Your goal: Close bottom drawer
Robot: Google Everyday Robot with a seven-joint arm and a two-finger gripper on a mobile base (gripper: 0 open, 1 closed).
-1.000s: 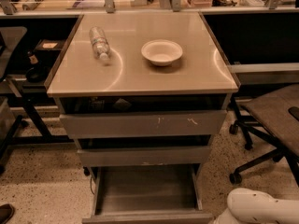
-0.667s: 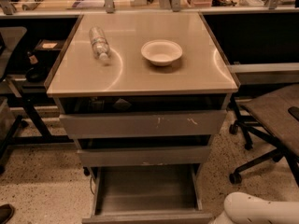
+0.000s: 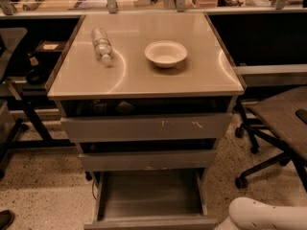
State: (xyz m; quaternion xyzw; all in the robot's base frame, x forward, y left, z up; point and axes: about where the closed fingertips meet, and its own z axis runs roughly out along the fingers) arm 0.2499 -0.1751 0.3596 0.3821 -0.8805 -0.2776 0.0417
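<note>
Closing not begun: bottom drawer [image 3: 151, 195] at 6 o'clock, pulled out. At 5 o'clock, white arm [image 3: 268, 215] edged slightly left just now, probably lining up a push; gripper off-frame below, grip state impossible to tell.

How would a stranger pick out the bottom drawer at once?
Under the beige top sit three grey drawers; the gripper is out of view. The bottom drawer is the lowest and narrowest, the only one pulled far out with its tray showing.
</note>
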